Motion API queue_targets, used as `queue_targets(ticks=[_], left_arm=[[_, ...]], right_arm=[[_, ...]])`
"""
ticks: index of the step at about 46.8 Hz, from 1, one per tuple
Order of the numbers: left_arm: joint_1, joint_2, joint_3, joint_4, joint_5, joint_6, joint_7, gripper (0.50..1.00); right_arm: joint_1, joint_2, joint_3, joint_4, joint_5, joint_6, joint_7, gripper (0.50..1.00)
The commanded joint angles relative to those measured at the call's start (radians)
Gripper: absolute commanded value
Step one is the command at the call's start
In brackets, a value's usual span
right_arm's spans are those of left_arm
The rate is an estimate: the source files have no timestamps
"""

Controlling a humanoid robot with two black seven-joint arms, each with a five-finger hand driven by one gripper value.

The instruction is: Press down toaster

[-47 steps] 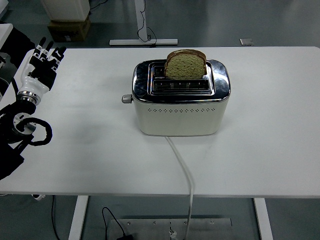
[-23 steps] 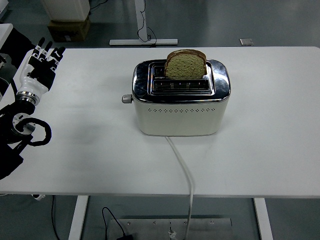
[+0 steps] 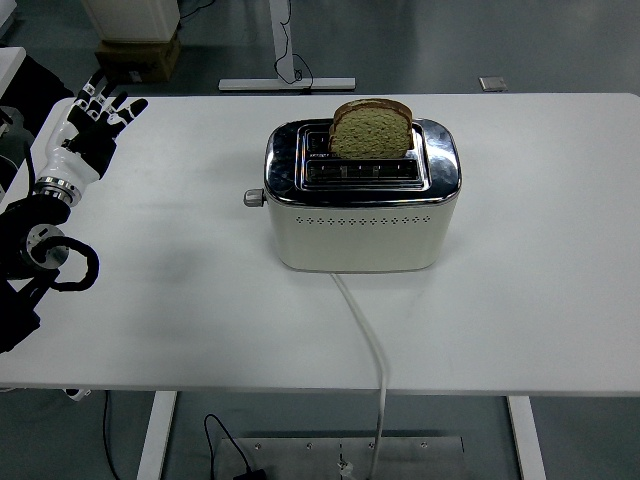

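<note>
- Toaster (image 3: pixel 362 200) sits mid-surface, bread slice (image 3: pixel 371 128) upright in its far slot, lever knob (image 3: pixel 254 198) on its left end, white cord (image 3: pixel 368 345) trailing over the near edge
- Your left hand (image 3: pixel 97 128) hovers at the white surface (image 3: pixel 540 260)'s left edge, fingers spread, holding nothing, well apart from the toaster
- Grey floor, cardboard box (image 3: pixel 138 57) and a stand base (image 3: pixel 287 84) lie beyond the surface

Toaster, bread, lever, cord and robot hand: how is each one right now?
toaster: upright on the table, not pressed down.
bread slice: standing in the back slot, sticking up high.
front slot: empty.
lever knob: up, untouched.
cord: trailing off the table's near edge.
left hand: open, fingers spread, far from the toaster.
</note>
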Motion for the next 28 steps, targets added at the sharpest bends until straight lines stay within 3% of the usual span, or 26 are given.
queue_targets(ticks=[1, 17, 28], left_arm=[[-0.004, 0.001, 0.002, -0.001, 0.010, -0.006, 0.000, 1.000], [0.001, 0.009, 0.007, -0.005, 0.141, -0.015, 0.020, 1.000], [0.002, 0.072, 0.010, -0.007, 0.231, -0.073, 0.047, 1.000]], right_arm=[[-0.001, 0.000, 0.000, 0.000, 0.000, 0.000, 0.000, 0.998], [0.000, 0.000, 0.000, -0.001, 0.000, 0.000, 0.000, 0.998], [0.000, 0.000, 0.000, 0.000, 0.000, 0.000, 0.000, 0.998]])
